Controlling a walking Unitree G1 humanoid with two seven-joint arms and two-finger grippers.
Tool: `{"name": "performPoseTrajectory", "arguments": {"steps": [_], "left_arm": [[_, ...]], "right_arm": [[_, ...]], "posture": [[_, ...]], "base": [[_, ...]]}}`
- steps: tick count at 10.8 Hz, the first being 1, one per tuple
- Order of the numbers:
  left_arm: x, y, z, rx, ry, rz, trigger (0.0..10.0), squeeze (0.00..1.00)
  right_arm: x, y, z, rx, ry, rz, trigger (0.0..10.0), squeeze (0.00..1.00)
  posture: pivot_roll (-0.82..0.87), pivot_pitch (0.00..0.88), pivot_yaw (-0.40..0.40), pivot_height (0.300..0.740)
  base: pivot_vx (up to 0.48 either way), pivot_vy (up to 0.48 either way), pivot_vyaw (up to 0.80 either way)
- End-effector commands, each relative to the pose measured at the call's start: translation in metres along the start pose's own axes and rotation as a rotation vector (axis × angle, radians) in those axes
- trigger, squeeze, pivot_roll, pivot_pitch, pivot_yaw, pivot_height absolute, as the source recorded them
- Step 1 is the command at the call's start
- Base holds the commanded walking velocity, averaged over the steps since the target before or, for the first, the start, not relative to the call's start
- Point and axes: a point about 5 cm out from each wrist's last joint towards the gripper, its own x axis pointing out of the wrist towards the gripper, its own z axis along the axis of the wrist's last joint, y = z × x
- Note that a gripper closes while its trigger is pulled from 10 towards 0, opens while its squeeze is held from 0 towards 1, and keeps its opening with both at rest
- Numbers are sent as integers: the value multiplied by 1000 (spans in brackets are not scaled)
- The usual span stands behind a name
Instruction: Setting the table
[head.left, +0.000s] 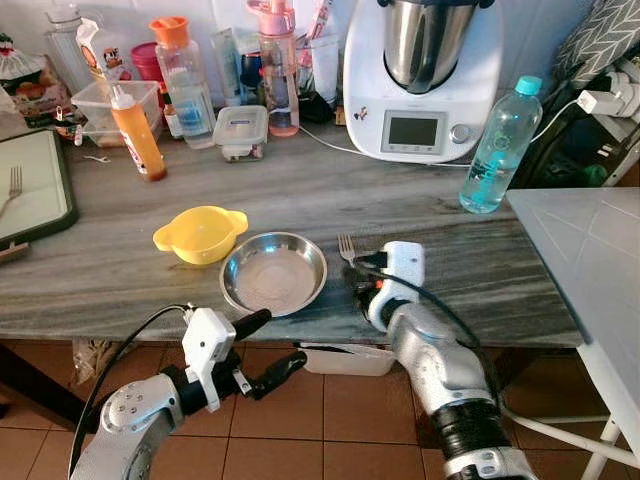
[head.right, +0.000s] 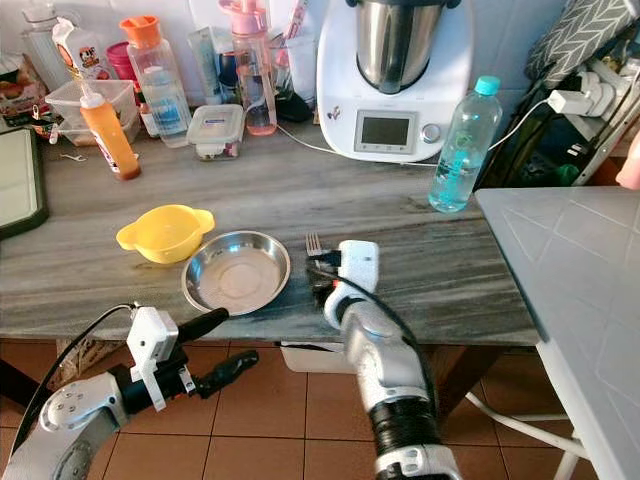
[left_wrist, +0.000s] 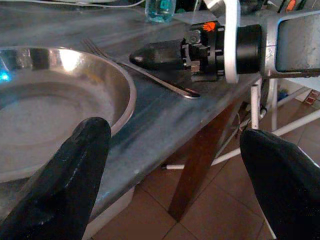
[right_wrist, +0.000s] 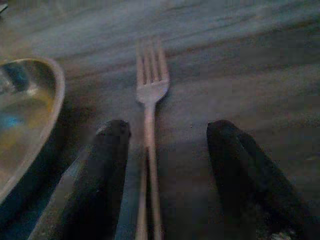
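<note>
A steel plate (head.left: 273, 272) sits near the front edge of the grey stone counter (head.left: 470, 270), with a yellow bowl (head.left: 200, 234) just to its left. A metal fork (head.left: 346, 247) lies flat on the counter right of the plate, tines pointing away from me. My right gripper (right_wrist: 167, 132) rests low over the fork's handle, open, one finger on each side of the fork (right_wrist: 150, 90) and not clamping it. My left gripper (head.left: 285, 337) hangs open at the counter's front edge, in front of the plate (left_wrist: 45, 105).
At the back stand a kitchen machine (head.left: 420, 80), a blue-capped water bottle (head.left: 497, 145), an orange sauce bottle (head.left: 137, 130) and several jars and boxes. A pale, dark-rimmed tray (head.left: 35, 185) holding another fork lies far left. A white table (head.left: 600, 260) adjoins on the right.
</note>
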Motion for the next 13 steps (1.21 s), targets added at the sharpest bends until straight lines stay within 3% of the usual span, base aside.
{"name": "performPoseTrajectory", "arguments": {"steps": [1, 5, 8, 10, 13], "left_arm": [[-1, 3, -2, 0, 20, 13, 10000, 0], [-1, 3, -3, -2, 19, 15, 10000, 0], [-1, 3, -3, -2, 20, 19, 10000, 0], [-1, 3, -4, -5, 14, 24, 10000, 0], [0, 4, -3, 6, 11, 37, 10000, 0]], "right_arm": [[-2, 2, 6, 2, -39, 19, 10000, 1000], [-18, 2, 38, -47, -238, 67, 10000, 1000], [-42, -16, 69, -177, -415, -29, 10000, 1000], [-55, -26, 70, -247, -441, -75, 10000, 1000], [-64, -34, 59, -261, -418, -98, 10000, 1000]], "posture": [[80, 41, 29, 740], [77, 41, 30, 740], [70, 44, 28, 740], [59, 43, 25, 740], [57, 38, 24, 740]], "base": [[0, 0, 0], [0, 0, 0], [0, 0, 0], [0, 0, 0], [0, 0, 0]]}}
